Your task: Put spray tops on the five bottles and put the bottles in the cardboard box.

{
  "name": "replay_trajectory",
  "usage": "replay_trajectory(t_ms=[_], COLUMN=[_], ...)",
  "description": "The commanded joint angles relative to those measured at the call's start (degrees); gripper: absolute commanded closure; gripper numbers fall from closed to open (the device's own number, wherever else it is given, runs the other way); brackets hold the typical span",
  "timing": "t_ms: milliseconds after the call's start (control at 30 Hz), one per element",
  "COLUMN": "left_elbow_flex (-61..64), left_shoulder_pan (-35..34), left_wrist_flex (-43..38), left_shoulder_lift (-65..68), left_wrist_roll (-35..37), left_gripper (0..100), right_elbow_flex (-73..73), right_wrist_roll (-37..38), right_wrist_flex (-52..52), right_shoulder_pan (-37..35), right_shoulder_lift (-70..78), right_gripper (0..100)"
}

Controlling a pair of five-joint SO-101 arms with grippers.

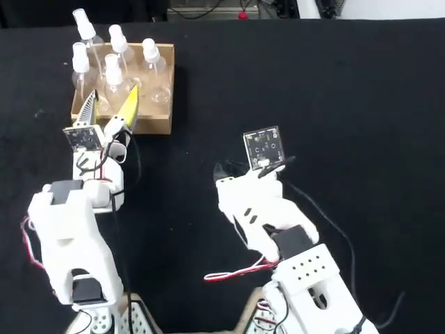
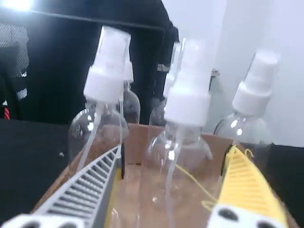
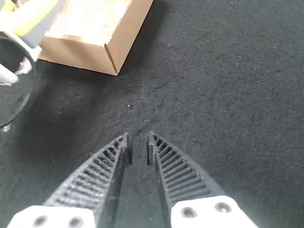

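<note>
Over the near wall of the cardboard box [image 1: 149, 124], at the far left of the black table [image 1: 334, 104], hangs my left gripper [image 1: 111, 94]. Its jaws, 1 grey and 1 yellow, stand wide apart. The front bottle [image 2: 183, 147] stands upright between them, and I cannot tell if either jaw touches its clear wall.

I count 5 bottles [image 1: 156, 80] inside the box, each with a white spray top [image 2: 187, 95], so I judge the task is nearly finished.

What matters for the coming move is this. The front bottle lies straight ahead of my left jaws and between them, and its long axis is vertical, crossing the line of my reach. The other 4 bottles stand close behind and beside it. I think the safe way out is backward along my own line, toward my base. A sideways move could push a jaw against the bottle and tip it into its neighbours.

My right gripper [image 3: 137, 142] is well apart from the box, low over bare cloth near the middle of the table. Its jaws are almost together, with a thin slit and nothing between them. The left arm is much nearer to the box.
</note>
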Motion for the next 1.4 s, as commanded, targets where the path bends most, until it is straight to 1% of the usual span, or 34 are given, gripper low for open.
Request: replay_trajectory(t_ms=[0, 167, 333, 400, 467, 533, 567, 600, 633, 667, 767, 967, 1067, 1233, 1367], left_elbow_flex=[3.56, 12.88, 28.44, 35.03, 41.19, 46.20, 46.29, 46.02, 46.11, 46.20, 46.11, 46.11, 46.29, 46.55, 47.60], left_shoulder_pan=[0.92, 0.31, -1.10, -2.07, -3.82, -6.02, -7.16, -8.84, -9.98, -10.51, -9.98, -10.59, -12.18, -11.30, -9.98], left_wrist_flex=[-0.88, -0.88, -0.88, -0.88, -0.88, -0.88, 0.35, 3.16, 7.12, 11.08, 25.14, 54.95, 67.16, 97.67, 119.03], left_shoulder_lift=[-8.18, -16.09, -27.60, -32.97, -38.59, -44.04, -45.63, -47.03, -48.53, -49.49, -52.13, -61.45, -72.09, -95.38, -115.25], left_wrist_roll=[0.62, 0.35, 0.26, 0.26, 0.18, 0.18, 0.18, 0.26, 0.53, 0.62, 0.62, 0.62, 0.62, 0.62, 0.62], left_gripper=[67, 67, 67, 73, 84, 97, 97, 94, 92, 92, 98, 96, 96, 96, 96], right_elbow_flex=[-0.75, -0.75, -0.75, -0.75, -0.66, -0.48, -0.48, -0.40, -0.40, -0.40, -0.48, -2.15, -2.33, -1.80, -0.84], right_wrist_roll=[0.09, 0.09, 0.09, 0.09, 0.09, 0.09, 0.09, 0.09, 0.09, 0.09, 0.00, 0.00, 0.00, 0.00, -0.18], right_wrist_flex=[-1.49, -1.49, -1.49, -1.49, -1.49, -1.49, -1.49, -1.49, -1.49, -1.41, -1.41, 0.09, 6.77, 16.09, 18.64], right_shoulder_pan=[-0.62, -0.62, -0.62, -0.62, -0.62, -0.62, -0.62, -0.62, -0.62, -0.62, -0.62, -0.44, 1.49, 4.75, 8.53], right_shoulder_lift=[0.13, 0.13, 0.13, 0.13, 0.13, 0.13, 0.13, 0.13, 0.13, 0.13, 0.13, 0.04, 0.04, 0.04, 0.04], right_gripper=[93.5, 93.5, 93.5, 93.5, 93.5, 93.6, 93.6, 93.8, 93.8, 93.8, 93.8, 93.8, 93.8, 93.5, 93.5])
